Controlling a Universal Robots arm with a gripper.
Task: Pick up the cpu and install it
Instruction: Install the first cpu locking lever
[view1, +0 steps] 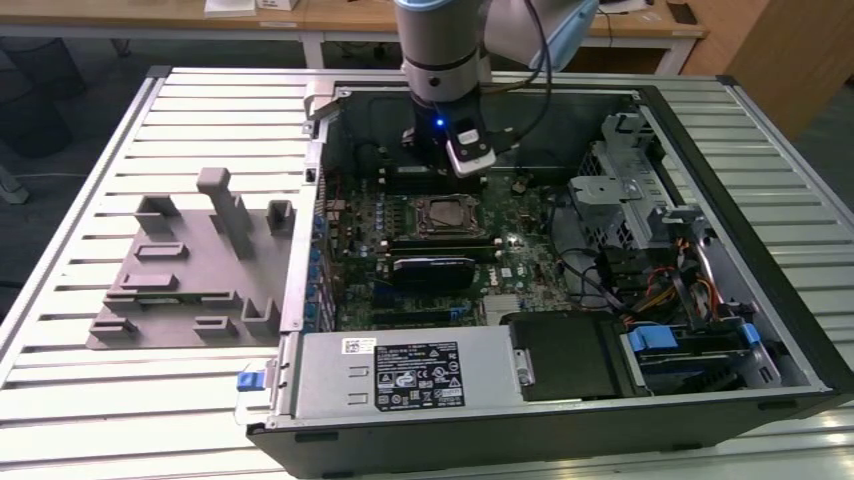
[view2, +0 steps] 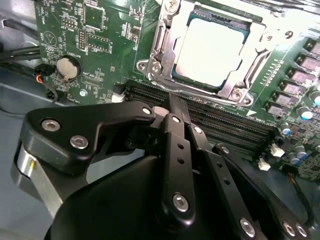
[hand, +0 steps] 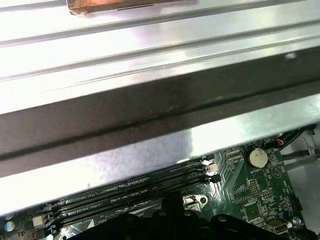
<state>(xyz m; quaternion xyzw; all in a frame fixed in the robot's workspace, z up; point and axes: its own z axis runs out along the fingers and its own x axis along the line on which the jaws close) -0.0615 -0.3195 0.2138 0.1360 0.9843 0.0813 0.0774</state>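
— Inside the open computer case (view1: 747, 150), where's the cpu (view2: 212, 50)?
— Seated in the motherboard socket (view2: 165, 45), silver top up, metal frame around it. In the exterior view it sits at six o'clock from the gripper (view2: 172, 100).
— And the gripper?
— Hovering over the memory slots (view2: 225, 122), fingers (view2: 177, 120) pressed together, holding nothing.

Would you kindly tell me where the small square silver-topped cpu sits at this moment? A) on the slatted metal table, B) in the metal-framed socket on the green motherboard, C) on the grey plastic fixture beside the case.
B: in the second wrist view the small square silver-topped cpu lies inside the metal-framed socket on the green motherboard.
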